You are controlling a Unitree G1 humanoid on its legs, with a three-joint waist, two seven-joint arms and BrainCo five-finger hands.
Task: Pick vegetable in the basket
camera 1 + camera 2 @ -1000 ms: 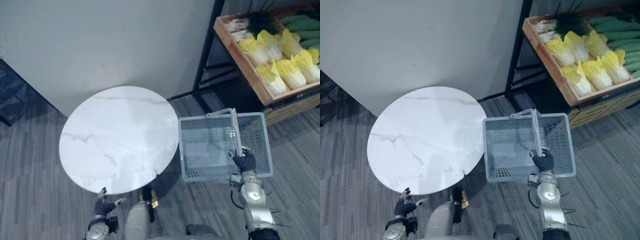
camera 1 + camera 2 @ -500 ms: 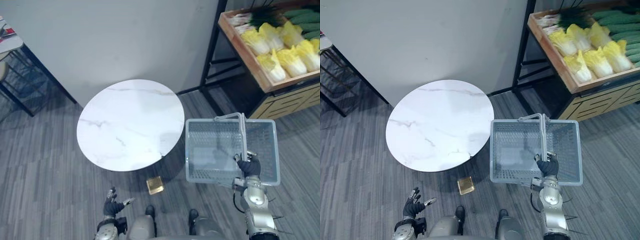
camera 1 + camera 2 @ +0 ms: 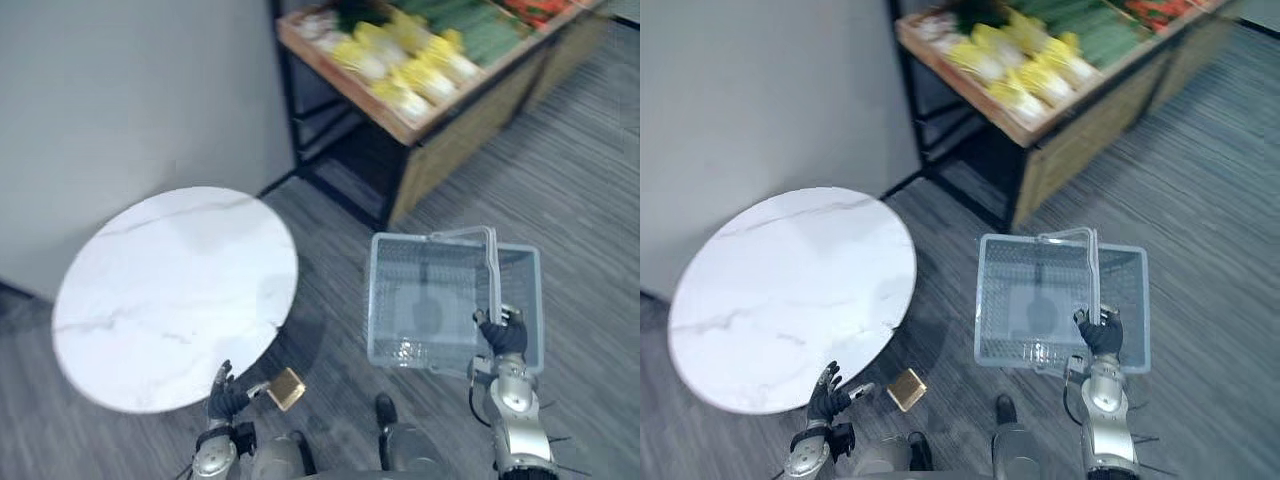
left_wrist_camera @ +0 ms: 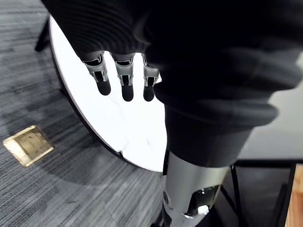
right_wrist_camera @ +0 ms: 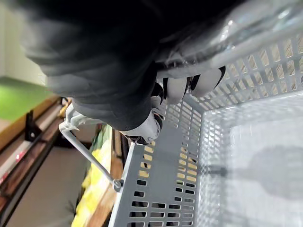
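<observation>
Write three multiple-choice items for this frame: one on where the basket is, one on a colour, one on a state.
1. Where is the basket relative to the round table?
A. On the tabletop
B. To its right, clear of the tabletop
C. Under it

2. What colour are the cabbages on the shelf?
A. Purple
B. Yellow
C. Blue

3. What does the basket hold?
A. Several vegetables
B. One cabbage
C. Nothing

Answers:
1 B: the right hand holds the basket by its handle over the floor, apart from the table's edge.
2 B: yellow heads lie in rows on the wooden shelf.
3 C: the basket's mesh bottom is bare.
</observation>
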